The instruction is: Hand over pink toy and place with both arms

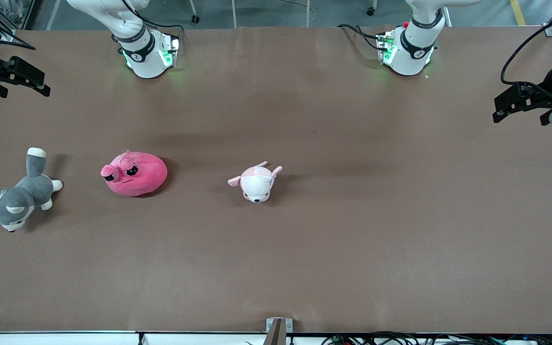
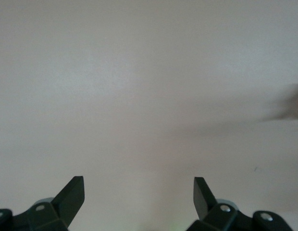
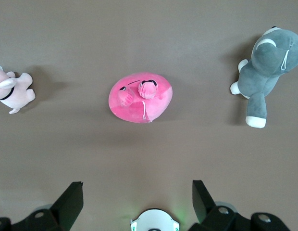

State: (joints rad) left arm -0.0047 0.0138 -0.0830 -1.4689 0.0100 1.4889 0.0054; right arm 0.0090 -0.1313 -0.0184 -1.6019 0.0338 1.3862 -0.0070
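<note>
On the brown table (image 1: 304, 249), toward the right arm's end, sits the pink toy (image 1: 134, 174), flat on its belly and not touched by anything. It's a round hot-pink plush blob with bulging dark eyes and a grumpy little frown, plus a small tag or string showing in the right wrist view. Just beside it, closer to the table's end, lies a grey-and-white plush dog (image 1: 16, 201) on its side. Toward the middle of the table is a smaller white-and-pale-pink plush animal (image 1: 257, 183), well apart from the pink one.

Both arms are parked. The right gripper (image 3: 134, 202) hangs high over the toy area, jaws spread wide and holding nothing. The left gripper (image 2: 139, 197) hovers over bare table at the left arm's end, jaws released too. No readable writing that I can make out.
</note>
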